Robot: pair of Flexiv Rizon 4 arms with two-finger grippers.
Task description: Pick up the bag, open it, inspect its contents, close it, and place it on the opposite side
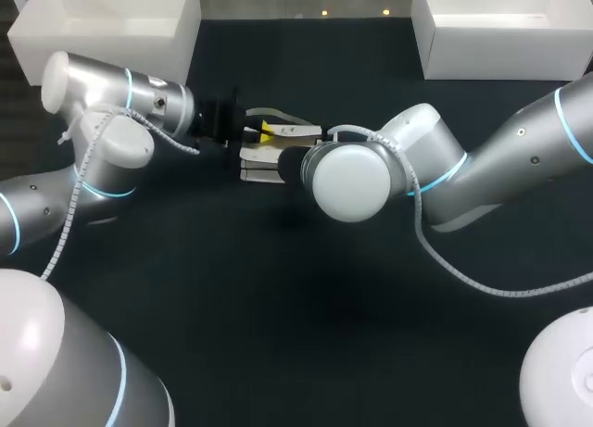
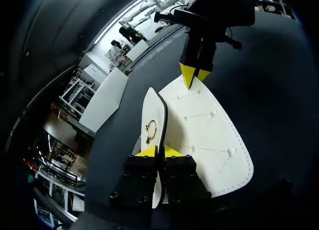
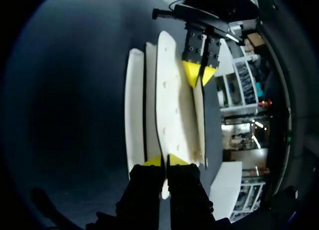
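Gripper-wise: the left gripper [image 2: 159, 151] is clamped tight on one thin edge of the white handbag [image 2: 204, 135], right by the flap with the gold ring clasp [image 2: 151, 130]. At the opposite end, the right gripper [image 3: 164, 160] is pinching another edge the same way, so the bag sits stretched between the two, about mid-table [image 1: 278, 307]. From the right wrist its white panels stand side by side with dark gaps between them, but I can't make out anything inside. One white bin [image 1: 102, 47] sits at the far left corner, another white bin [image 1: 500, 52] at the far right.
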